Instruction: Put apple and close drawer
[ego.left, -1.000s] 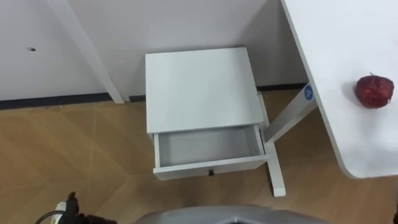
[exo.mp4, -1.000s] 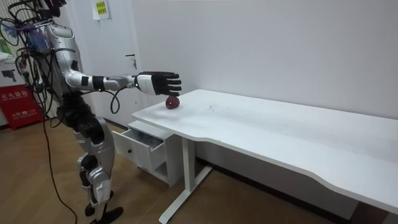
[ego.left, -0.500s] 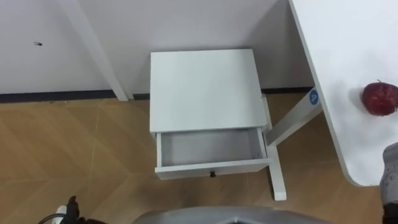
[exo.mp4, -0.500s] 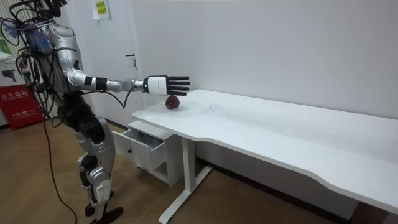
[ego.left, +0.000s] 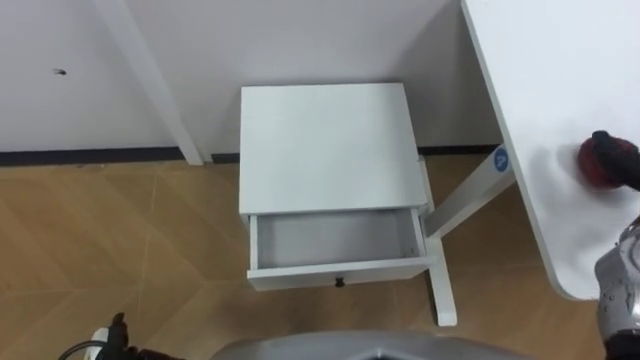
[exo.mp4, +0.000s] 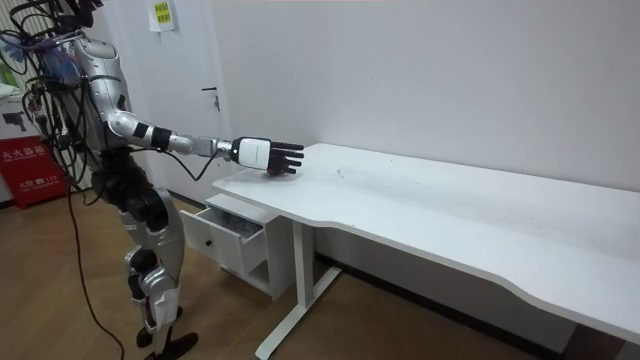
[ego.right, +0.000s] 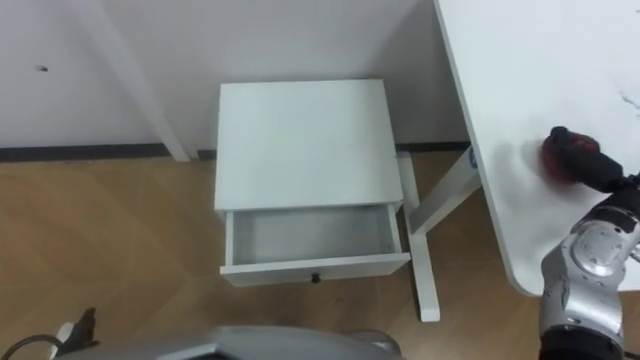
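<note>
The white desk (ego.left: 540, 90) takes the eye views' 2 o'clock side. A red apple (ego.left: 588, 165) lies on it near its 9 o'clock edge. On the wooden floor (ego.left: 120, 230), at 12 o'clock, stands a white cabinet (ego.left: 325, 145), its drawer (ego.left: 335, 240) open.

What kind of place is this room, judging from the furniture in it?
Probably an office or a lab room, not a home: a long white desk against a bare wall, a small white drawer cabinet beside it, and a wood-pattern floor.
</note>
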